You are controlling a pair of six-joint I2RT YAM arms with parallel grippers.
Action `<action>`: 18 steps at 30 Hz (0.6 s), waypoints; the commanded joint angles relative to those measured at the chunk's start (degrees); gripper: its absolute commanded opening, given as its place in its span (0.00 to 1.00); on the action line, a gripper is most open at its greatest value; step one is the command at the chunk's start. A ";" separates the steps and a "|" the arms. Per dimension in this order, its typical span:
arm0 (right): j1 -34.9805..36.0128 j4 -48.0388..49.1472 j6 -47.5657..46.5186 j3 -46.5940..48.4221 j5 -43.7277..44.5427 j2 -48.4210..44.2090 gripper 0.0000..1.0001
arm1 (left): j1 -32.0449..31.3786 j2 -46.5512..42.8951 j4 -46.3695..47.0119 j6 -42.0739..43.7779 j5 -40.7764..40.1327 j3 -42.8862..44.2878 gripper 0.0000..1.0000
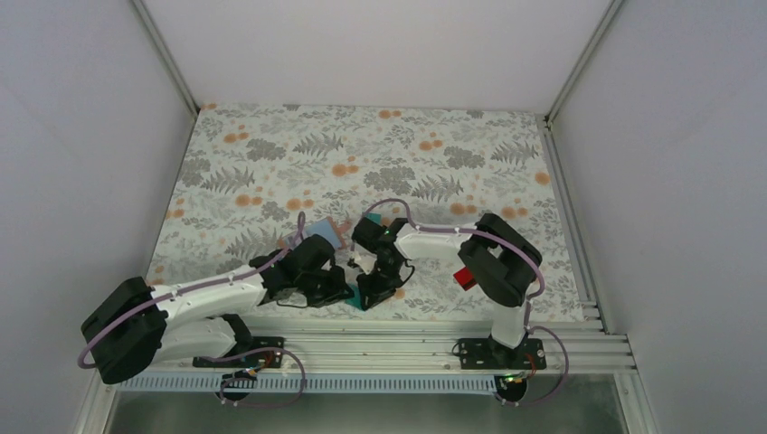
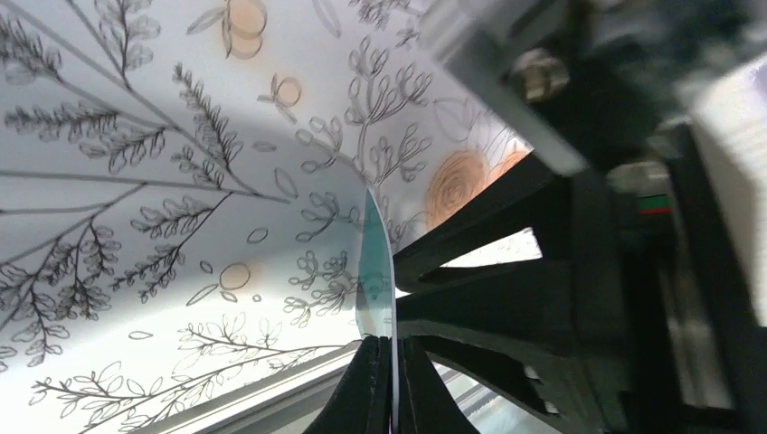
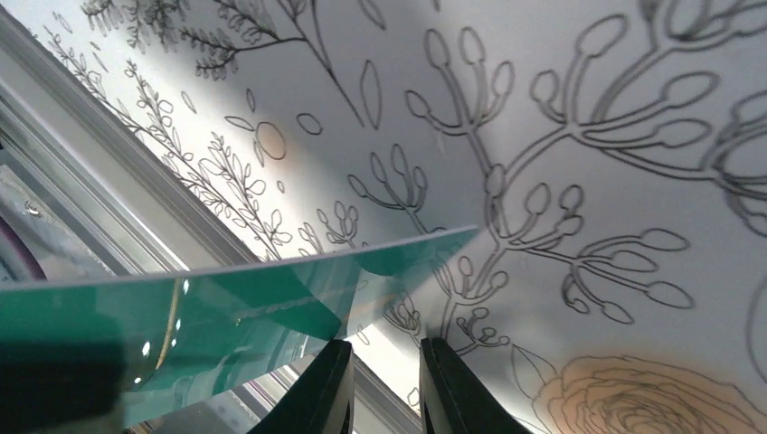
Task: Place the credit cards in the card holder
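My left gripper (image 2: 394, 380) is shut on the lower edge of a teal-green credit card (image 2: 374, 271), which stands edge-on above the floral cloth. In the top view this card (image 1: 362, 300) sits between the left gripper (image 1: 346, 291) and the right gripper (image 1: 371, 291), near the table's front edge. In the right wrist view the same card (image 3: 226, 298) stretches from the left to just above my right gripper (image 3: 384, 362), whose jaws stand a little apart with nothing between them. A red card (image 1: 465, 277) lies by the right arm. The card holder is partly hidden.
Pale bluish and pinkish flat pieces (image 1: 324, 230) lie just behind the left wrist. The metal rail (image 1: 407, 330) of the table's front edge runs close below both grippers. White walls enclose the floral cloth (image 1: 362, 154) on three sides.
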 commanded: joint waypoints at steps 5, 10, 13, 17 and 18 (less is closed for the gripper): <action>-6.96 -3.12 2.81 2.28 11.82 -2.16 0.28 | 1.72 1.90 -9.92 8.89 -7.44 11.86 0.02; -14.37 -1.29 6.63 6.95 9.04 -8.79 0.45 | 7.80 1.98 -11.92 12.48 -8.32 17.82 0.02; -18.62 2.32 11.49 8.77 5.10 -12.09 0.52 | 11.87 2.44 -11.99 13.99 -8.34 22.31 0.02; -22.44 7.86 19.65 11.80 1.31 -15.57 0.55 | 16.01 4.34 -12.81 15.26 -8.51 29.78 0.02; -23.38 10.36 21.94 11.71 -0.33 -16.15 0.55 | 17.11 4.87 -12.69 15.39 -8.01 31.21 0.02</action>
